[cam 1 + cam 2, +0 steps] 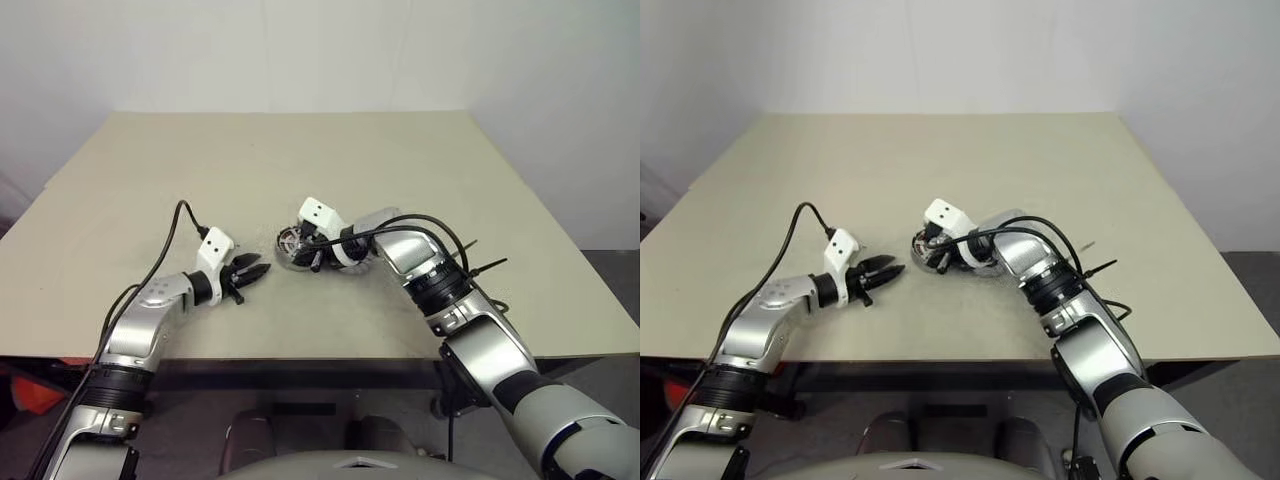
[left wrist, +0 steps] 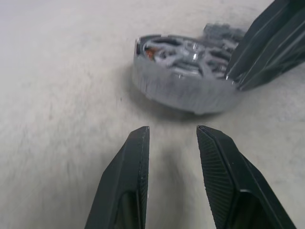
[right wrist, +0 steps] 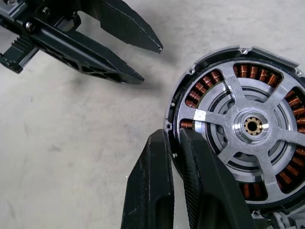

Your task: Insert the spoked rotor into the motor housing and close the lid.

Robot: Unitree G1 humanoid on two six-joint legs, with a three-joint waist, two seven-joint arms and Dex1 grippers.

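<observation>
The motor housing (image 3: 248, 129) is a silver ring with coppery windings around a silver spoked hub. It rests near the table's middle (image 1: 292, 242), tipped up toward my left gripper. My right gripper (image 3: 174, 134) is shut on the housing's rim, one finger outside the wall and one over the windings. My left gripper (image 2: 171, 130) is open and empty, pointing at the housing (image 2: 183, 71) from a short way off. A grey notched edge (image 2: 220, 31) just behind the housing looks like the lid, mostly hidden by my right hand. The spoked rotor is in view.
The beige table (image 1: 300, 160) stretches wide behind and to both sides of the grippers. Its front edge (image 1: 300, 355) runs close below my arms. Black cables loop off both wrists.
</observation>
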